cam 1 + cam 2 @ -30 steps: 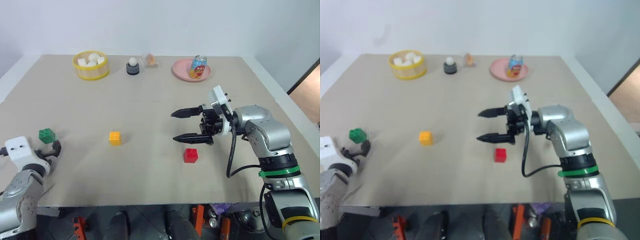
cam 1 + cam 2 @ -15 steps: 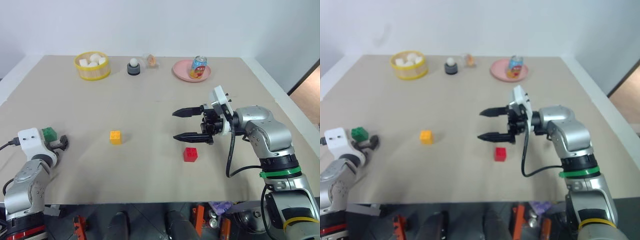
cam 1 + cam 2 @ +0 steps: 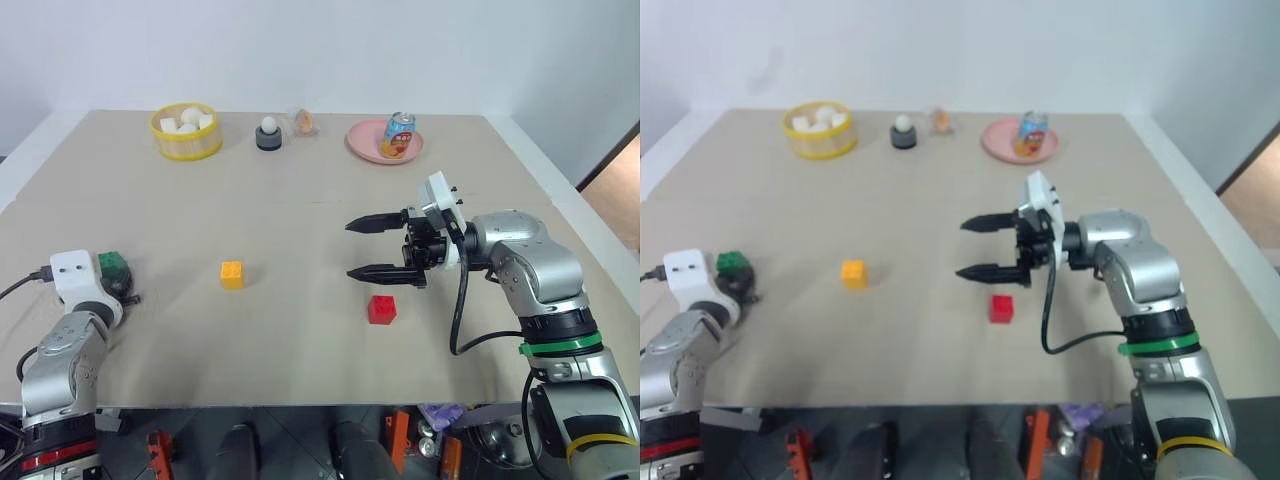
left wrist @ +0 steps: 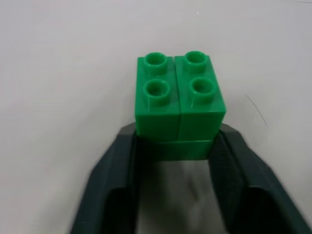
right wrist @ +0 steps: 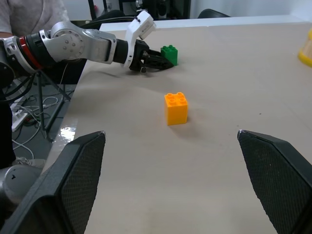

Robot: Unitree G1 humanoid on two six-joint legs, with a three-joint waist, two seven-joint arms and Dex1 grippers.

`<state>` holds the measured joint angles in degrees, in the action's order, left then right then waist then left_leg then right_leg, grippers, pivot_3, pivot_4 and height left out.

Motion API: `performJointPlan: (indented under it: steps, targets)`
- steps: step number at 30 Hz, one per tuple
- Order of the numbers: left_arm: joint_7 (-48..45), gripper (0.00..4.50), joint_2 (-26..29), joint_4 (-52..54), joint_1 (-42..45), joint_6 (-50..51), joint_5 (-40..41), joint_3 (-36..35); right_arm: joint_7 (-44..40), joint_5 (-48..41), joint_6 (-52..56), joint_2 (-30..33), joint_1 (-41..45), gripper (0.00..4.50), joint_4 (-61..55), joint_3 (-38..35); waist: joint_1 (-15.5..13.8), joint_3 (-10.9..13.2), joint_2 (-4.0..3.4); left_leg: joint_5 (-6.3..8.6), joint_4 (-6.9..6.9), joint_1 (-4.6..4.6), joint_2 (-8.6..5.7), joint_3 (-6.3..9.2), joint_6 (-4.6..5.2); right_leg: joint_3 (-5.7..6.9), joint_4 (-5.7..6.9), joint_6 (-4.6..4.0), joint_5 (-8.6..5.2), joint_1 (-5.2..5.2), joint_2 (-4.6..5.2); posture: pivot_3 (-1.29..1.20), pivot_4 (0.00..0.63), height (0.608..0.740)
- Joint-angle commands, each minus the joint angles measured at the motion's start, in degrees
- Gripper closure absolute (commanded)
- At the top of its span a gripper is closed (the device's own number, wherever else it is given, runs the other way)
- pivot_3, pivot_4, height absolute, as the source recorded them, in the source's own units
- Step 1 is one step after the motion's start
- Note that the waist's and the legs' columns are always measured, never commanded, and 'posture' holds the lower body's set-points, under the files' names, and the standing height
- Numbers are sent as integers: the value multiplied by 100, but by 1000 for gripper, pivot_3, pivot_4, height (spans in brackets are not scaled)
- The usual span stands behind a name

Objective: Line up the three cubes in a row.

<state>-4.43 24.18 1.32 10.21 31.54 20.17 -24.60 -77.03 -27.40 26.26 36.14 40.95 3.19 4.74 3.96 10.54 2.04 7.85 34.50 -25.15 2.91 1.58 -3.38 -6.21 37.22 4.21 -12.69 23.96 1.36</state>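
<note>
A wide tan table (image 3: 300, 200) carries everything, and the yellow-orange cube (image 3: 231, 274) near its middle serves as the landmark.

The right gripper (image 3: 366, 249) hangs above the table to the right of the yellow-orange cube, pointing toward it, its two black fingers spread wide with nothing between them. The left gripper (image 3: 122, 287) sits low at the table's left side, well to the left of the yellow-orange cube, and its fingers (image 4: 122, 161) are closed on the base of the green cube (image 4: 178, 100), one on each side, studs facing up.

At the far edge, beyond the yellow-orange cube and to its left, stands a yellow basket (image 3: 184, 132) of white chunks. Beyond and to its right lies a pink plate (image 3: 363, 142) with a printed can (image 3: 396, 134) standing on it. Between basket and plate, almost straight beyond the cube, is a small dark holder with a white ball (image 3: 267, 132), and just beside it a small clear object (image 3: 304, 121) too small to make out.

The red cube (image 3: 381, 309) rests on the table to the right of the yellow-orange cube and slightly nearer the robot, just below the right gripper's lower finger and apart from it. The green cube lies well to the left, roughly level with the yellow-orange one.
</note>
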Motion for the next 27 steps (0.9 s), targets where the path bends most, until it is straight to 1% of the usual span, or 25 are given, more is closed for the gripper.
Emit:
performJointPlan:
  steps: [1,6,12,16,18,20,23,27]
  targets:
    - [-57,3208,46,3,85,47,-94,102,22,18,-120,0,176,0,19,-75,-2,0,0,0,0,-1,0,0,0,0,0,0,0,0,0,0,150,740]
    - [-478,3208,258,0,159,-388,-233,230,-2,83,-189,-3,210,0,112,-73,-1,1,1,0,0,-3,0,0,-1,1,0,0,1,1,0,0,150,740]
    - [-1547,3208,789,-51,381,-1314,-211,286,-101,5,-38,145,219,0,66,-124,4,4,7,-1,-6,-15,4,-1,-2,1,-2,-6,-4,18,-3,0,150,740]
    - [-2353,3208,1105,-98,621,-1619,114,244,-196,-62,73,301,169,0,-11,-154,4,5,7,1,-15,-18,4,-4,-5,1,-2,-6,-21,21,-1,0,150,740]
    - [-2903,3208,1281,-43,845,-1746,362,260,-168,-22,65,345,131,0,-23,-164,4,5,7,4,-17,-20,4,-3,-9,1,-2,-5,-27,23,-1,0,150,740]
    - [-3329,3208,1359,91,1076,-1693,658,313,-154,1,48,372,103,0,-22,-167,0,5,7,5,-18,-23,5,-3,-10,2,-2,-4,-30,25,-2,0,150,740]
    - [-3817,3208,1343,393,1346,-1522,960,618,-121,5,39,389,91,0,-31,-181,0,6,7,5,-17,-25,3,-2,-9,2,-2,-1,-31,23,0,0,150,740]
    - [-4418,3208,1282,965,1546,-976,1277,1438,-62,-112,175,471,53,0,-180,-315,2,6,7,4,-16,-25,2,-1,-9,0,-2,4,-32,20,0,0,150,740]
